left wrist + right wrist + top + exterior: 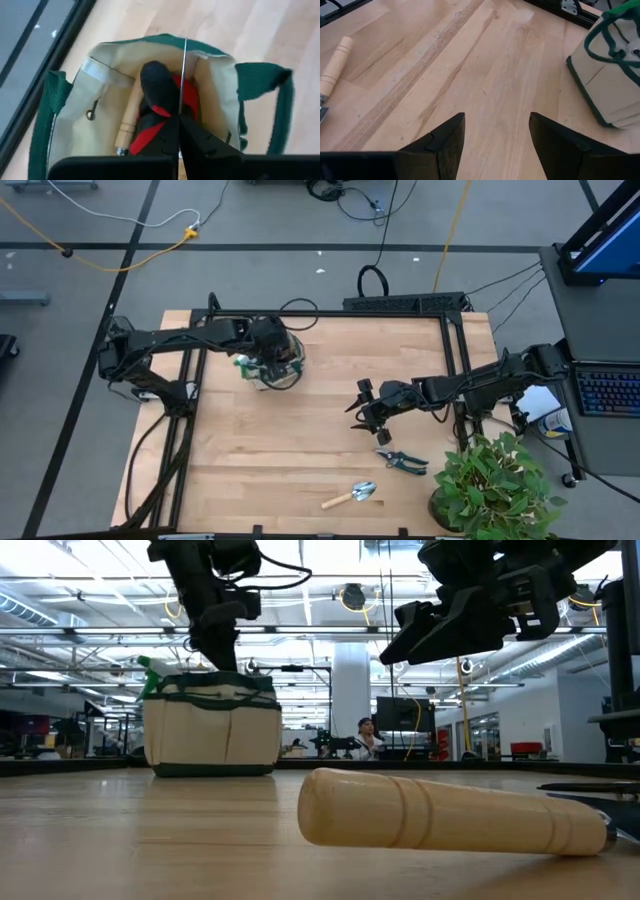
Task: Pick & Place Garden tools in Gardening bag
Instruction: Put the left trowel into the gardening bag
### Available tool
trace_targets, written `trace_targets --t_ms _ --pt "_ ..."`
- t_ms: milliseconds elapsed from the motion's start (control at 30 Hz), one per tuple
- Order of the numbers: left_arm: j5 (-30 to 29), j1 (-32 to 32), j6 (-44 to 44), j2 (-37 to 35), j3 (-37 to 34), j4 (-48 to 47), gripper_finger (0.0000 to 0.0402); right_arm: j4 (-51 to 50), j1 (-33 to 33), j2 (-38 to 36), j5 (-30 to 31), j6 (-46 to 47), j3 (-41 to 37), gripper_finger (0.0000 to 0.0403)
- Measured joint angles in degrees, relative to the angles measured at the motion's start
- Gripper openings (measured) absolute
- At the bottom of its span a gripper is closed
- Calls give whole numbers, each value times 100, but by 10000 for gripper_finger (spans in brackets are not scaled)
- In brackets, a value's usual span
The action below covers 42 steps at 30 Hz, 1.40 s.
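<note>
The tan gardening bag (pixel 275 365) with dark green trim stands on its base at the table's far left; it also shows in the low view (pixel 212 730). A green-and-white item (pixel 150 670) sticks out of its rim. Inside lie a wooden handle (pixel 127 120) and a red-and-black tool (pixel 160 95). My left gripper (pixel 181 131) is over the bag's mouth, pointing down, shut on a thin pale flat thing (pixel 185 75). My right gripper (pixel 365 405) is open and empty above the table's middle. Black pruning shears (pixel 402 461) and a wooden-handled trowel (pixel 350 495) lie flat on the table near the front. My left gripper pinches a thin pale flat thing (pixel 185 107), seen edge-on, between its two fingers (pixel 210 147) from above, pointing down. The thing reaches down past the fingertips into the bag beside the red-and-black tool. What it is and where its lower end rests, I cannot tell.
A leafy potted plant (pixel 495 490) stands at the front right corner. A black frame (pixel 455 330) runs along the table's far and right sides. The bag's green loop handles (pixel 280 110) stand out beside its mouth. Bare wood (pixel 470 75) lies between my right gripper and the bag.
</note>
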Motion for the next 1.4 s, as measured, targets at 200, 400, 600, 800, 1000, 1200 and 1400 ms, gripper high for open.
trace_targets --t_ms 200,400,600,800,1000,1200,1400 --pt "85 -5 -166 146 3 -164 9 4 0 0 0 7 0 212" --pt "400 8 48 320 1 -173 4 0 4 0 -8 9 0 212" --pt "694 72 187 395 -1 35 18 2 4 0 -13 4 0 212" --pt "699 78 263 454 1 114 21 -2 7 0 -13 0 0 212" --pt "671 78 415 462 1 106 23 0 7 0 -13 -9 0 212" --pt "627 72 583 462 1 106 78 1 7 0 -21 45 0 212" --pt "280 -7 866 367 -1 220 154 0 7 0 -1082 543 0 212"
